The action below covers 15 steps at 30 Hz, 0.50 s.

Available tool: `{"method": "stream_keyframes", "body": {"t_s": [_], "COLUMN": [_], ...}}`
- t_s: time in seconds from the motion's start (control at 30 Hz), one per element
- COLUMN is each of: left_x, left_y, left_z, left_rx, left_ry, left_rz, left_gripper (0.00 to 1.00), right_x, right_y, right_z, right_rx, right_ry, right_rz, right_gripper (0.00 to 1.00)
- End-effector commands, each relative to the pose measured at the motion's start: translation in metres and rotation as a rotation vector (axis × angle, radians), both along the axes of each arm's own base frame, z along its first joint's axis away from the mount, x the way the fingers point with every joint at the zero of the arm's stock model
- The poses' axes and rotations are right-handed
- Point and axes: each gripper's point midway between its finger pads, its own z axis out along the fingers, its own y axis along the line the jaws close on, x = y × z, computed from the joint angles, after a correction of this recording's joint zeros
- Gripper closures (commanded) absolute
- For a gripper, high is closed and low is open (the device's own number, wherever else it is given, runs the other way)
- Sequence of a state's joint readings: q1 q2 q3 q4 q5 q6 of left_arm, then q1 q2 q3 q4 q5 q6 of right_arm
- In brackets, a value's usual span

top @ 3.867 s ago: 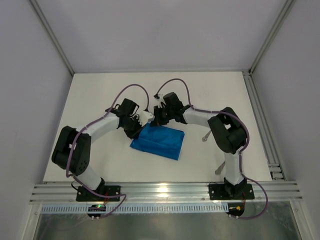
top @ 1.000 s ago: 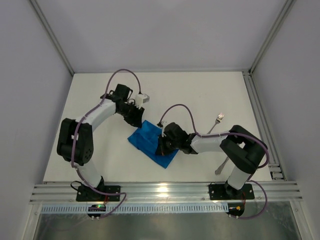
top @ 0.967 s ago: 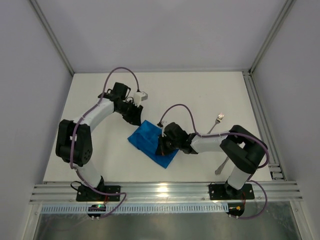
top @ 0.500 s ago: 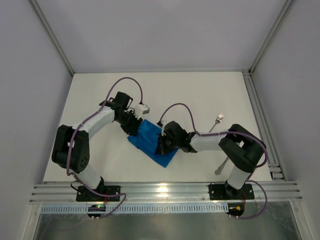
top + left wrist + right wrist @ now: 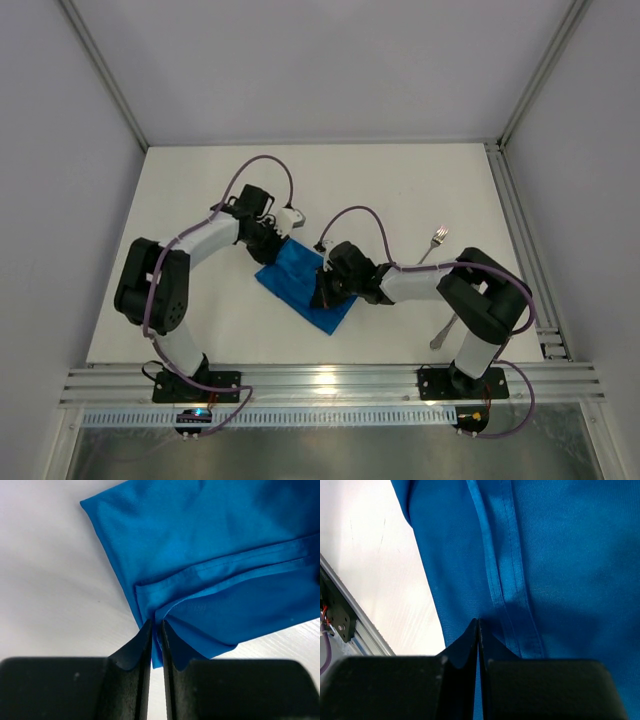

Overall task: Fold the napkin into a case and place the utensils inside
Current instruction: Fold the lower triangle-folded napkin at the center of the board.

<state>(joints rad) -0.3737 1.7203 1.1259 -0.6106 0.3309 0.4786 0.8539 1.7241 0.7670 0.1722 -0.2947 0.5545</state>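
Observation:
The bright blue napkin (image 5: 298, 281) lies folded on the white table, set at a slant between the two arms. My left gripper (image 5: 277, 245) is at its far left corner. In the left wrist view the jaws (image 5: 156, 624) are shut on a puckered bit of the napkin's (image 5: 210, 545) edge. My right gripper (image 5: 320, 293) sits on the near right part. Its tips (image 5: 478, 621) meet and press on the napkin (image 5: 560, 555) beside a hem. A silver fork (image 5: 432, 243) lies to the right. A second silver utensil (image 5: 441, 336) shows partly beside the right arm.
The table's right side ends at a metal rail (image 5: 520, 240). A slotted metal rail (image 5: 330, 380) runs along the near edge by the arm bases. Grey walls close the far side and both flanks.
My left gripper shifted a little at the napkin's far left corner and stayed nearly closed. The right arm moved down onto the napkin's near right part, and the utensils stayed put.

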Motion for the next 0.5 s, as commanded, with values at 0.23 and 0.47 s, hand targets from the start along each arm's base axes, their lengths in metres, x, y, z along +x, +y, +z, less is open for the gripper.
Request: {"method": "stream_keyframes", "body": {"t_s": [0.23, 0.47], "left_x": [0.017, 0.035], "left_y": [-0.014, -0.015], "left_z": [-0.015, 0.031], "left_rx": [-0.032, -0.09], "left_ry": [0.022, -0.06], "left_rz": [0.025, 0.092], "left_gripper": [0.91, 0.88], "right_x": [0.001, 0.001], "right_y": [-0.018, -0.017], "right_z": [-0.023, -0.025], "right_rx": [-0.092, -0.09], "right_ry": [0.02, 0.033], "right_rz": [-0.009, -0.003], "right_gripper": [0.96, 0.96]}}
